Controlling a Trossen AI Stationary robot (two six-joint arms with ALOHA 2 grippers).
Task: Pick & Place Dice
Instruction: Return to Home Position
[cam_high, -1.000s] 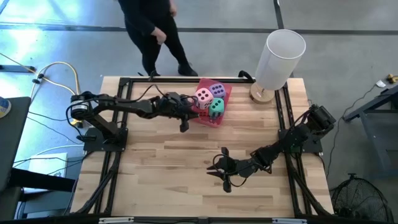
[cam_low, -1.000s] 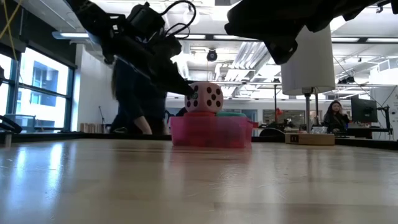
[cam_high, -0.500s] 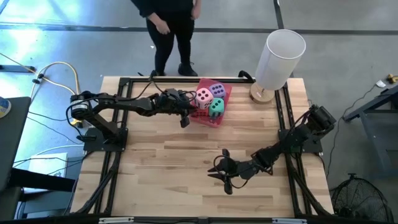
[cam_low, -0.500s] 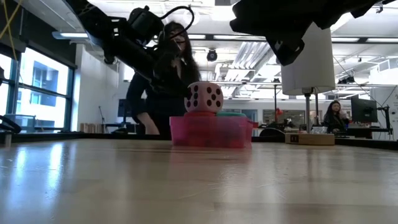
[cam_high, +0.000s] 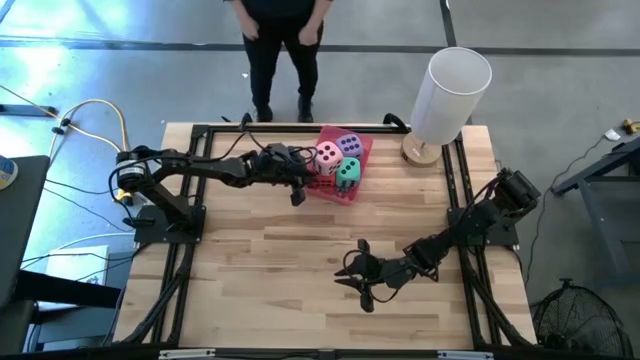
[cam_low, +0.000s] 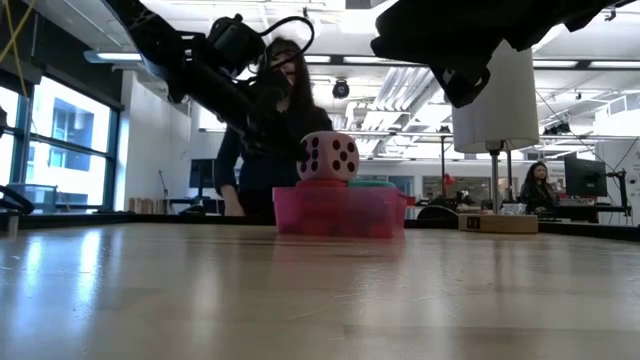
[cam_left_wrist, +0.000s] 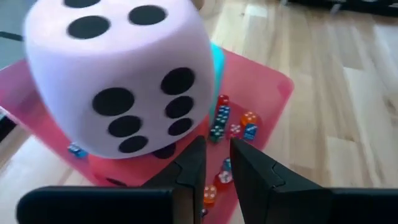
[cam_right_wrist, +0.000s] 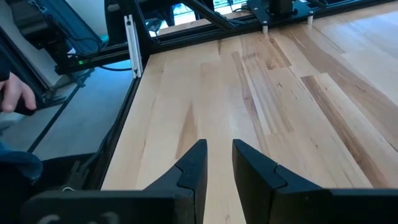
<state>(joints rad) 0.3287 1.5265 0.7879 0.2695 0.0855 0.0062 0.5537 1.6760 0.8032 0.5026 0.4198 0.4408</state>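
A pink tray (cam_high: 357, 150) stands at the table's far middle. In it are the pink die (cam_high: 327, 155), the purple die (cam_high: 349, 145) and the teal die (cam_high: 347, 172). The pink die (cam_low: 329, 158) sits above the tray's rim, on a red face with dark pips (cam_left_wrist: 140, 167). My left gripper (cam_left_wrist: 217, 163) hovers at the tray's left side, just beside the pink die (cam_left_wrist: 118, 81). Its fingers are nearly together, with nothing between them. My right gripper (cam_high: 352, 277) hangs nearly shut over bare wood at the near middle.
Small coloured dice (cam_left_wrist: 230, 130) lie on the tray's floor. A tall white cylinder on a wooden foot (cam_high: 452, 90) stands at the far right corner. A person (cam_high: 283, 45) stands just beyond the far edge. Bare tabletop (cam_high: 260, 260) stretches across the near half.
In the low view my left gripper's tip, which lay against the pink die's left side, has swung slightly off it. The die sits where it was. The person beyond the far edge has stepped toward the right.
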